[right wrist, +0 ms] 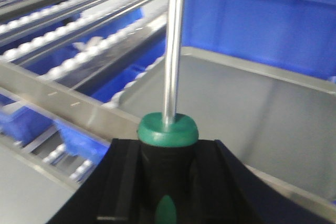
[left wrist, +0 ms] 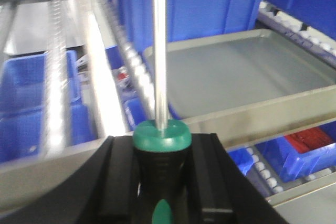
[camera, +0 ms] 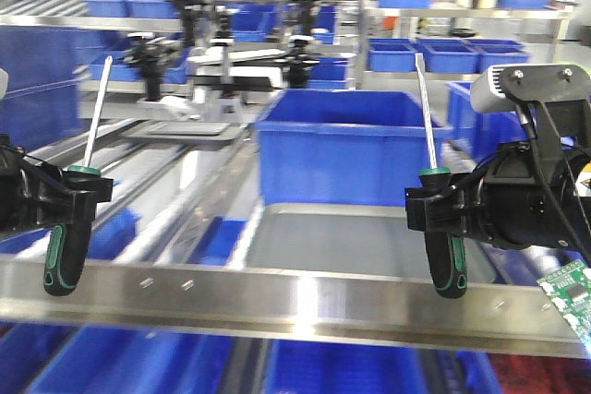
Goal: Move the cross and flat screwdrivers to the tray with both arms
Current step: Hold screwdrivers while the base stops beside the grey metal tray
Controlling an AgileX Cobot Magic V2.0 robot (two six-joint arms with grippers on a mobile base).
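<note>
Front-facing view, from the left: my left gripper (camera: 76,193) is clamped on the left screwdriver (camera: 63,263) at its green-and-black handle, shaft upright, well outside the tray's (camera: 369,246) left edge. My right gripper (camera: 436,202) grips the right screwdriver (camera: 450,269) likewise, upright at the tray's front right corner (tips too blurred to tell cross from flat). Both handles hang before the metal rail (camera: 277,294).

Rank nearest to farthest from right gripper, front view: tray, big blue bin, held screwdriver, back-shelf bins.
1. screwdriver, clamped in right gripper
2. tray, ahead, to its left
3. big blue bin, behind the tray
4. back-shelf bins, far rear
</note>
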